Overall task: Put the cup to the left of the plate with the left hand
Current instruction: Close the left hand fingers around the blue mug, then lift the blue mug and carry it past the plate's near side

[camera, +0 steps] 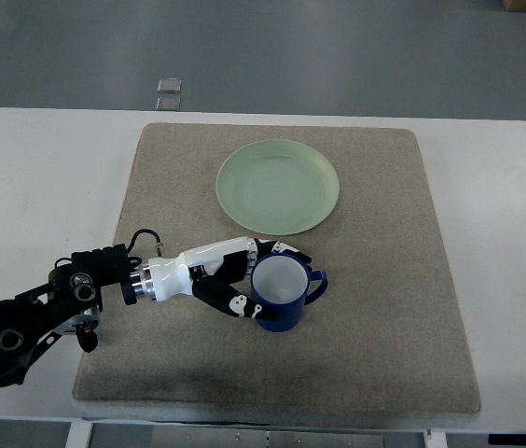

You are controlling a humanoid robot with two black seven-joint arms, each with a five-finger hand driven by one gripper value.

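A blue cup (280, 293) with a white inside stands upright on the tan mat (384, 280), its handle pointing right. It sits below the pale green plate (278, 186), a little in front of it. My left hand (244, 278) reaches in from the lower left and its fingers curl around the cup's left side, above and below the rim. The right arm does not show.
The mat covers most of the white table (39, 177). Two small grey squares (169, 92) lie on the floor beyond the table's far edge. Bare mat lies left of the plate and at the right.
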